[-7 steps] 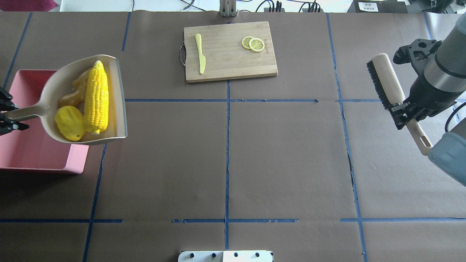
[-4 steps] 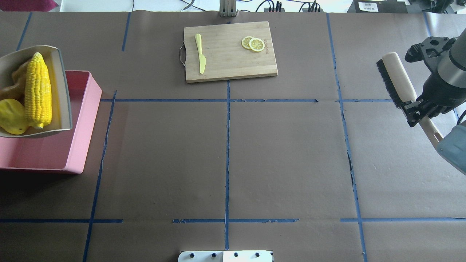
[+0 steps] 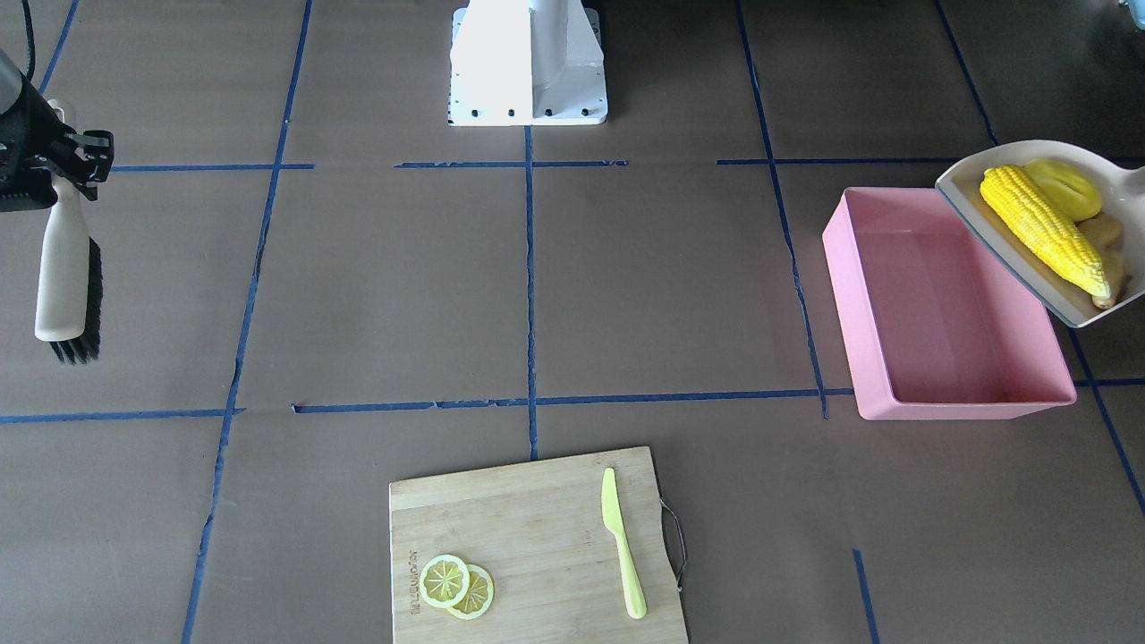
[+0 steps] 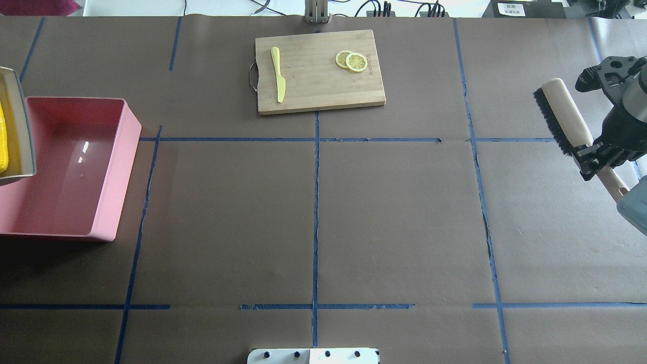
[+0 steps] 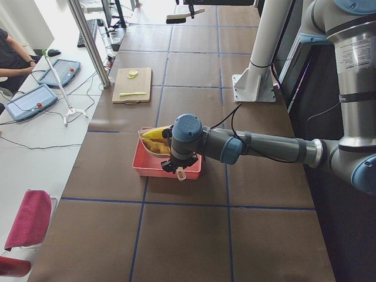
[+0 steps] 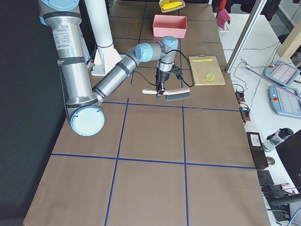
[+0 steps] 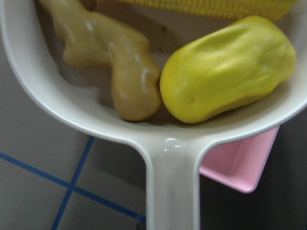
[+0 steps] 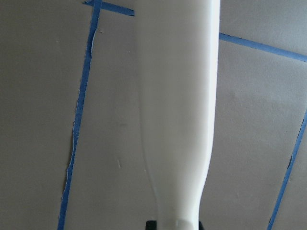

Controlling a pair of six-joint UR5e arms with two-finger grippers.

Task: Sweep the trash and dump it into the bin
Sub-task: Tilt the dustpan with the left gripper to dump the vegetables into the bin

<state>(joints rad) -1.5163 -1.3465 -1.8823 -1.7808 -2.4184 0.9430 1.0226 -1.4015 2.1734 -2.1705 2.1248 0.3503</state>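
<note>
- The left pincer point(image 5: 176, 166) shows only small in the view from the robot's left end, under its wrist at the end of the dustpan point(image 4: 24, 126) handle. I cannot tell whether it is clamped or apart. Its own wrist camera shows the handle running off the lower edge and no fingers.
- In the overhead view the dustpan is cut by the left edge, so only its rim and a sliver of the corn cob point(image 4: 3, 136) show there.
- In the left wrist view the corn cob is cut by the top edge.
- The right pincer point(image 4: 592, 157) is closed on the handle of the brush point(image 4: 566, 114), at the robot's right end of the bench point(image 4: 394, 217). I cannot tell whether the bristles touch the bench.
- A chopping board point(image 4: 313, 76) lies at the far middle edge. It carries a pale green knife point(image 4: 278, 76) and two overlapping lemon slices point(image 4: 352, 61), well apart from both arms.
- All the trash lies in the dustpan. The corn cob runs along the open lip, with the potato-like lump point(image 3: 1062, 188) and the ginger root point(image 3: 1109, 250) behind it toward the handle, touching each other.
- The dustpan is raised over the outer side of the pink bin point(image 3: 850, 295), its lip toward the bin.
- The trash sits at the handle's far end from the left pincer, and right across the bench from the right pincer.
</note>
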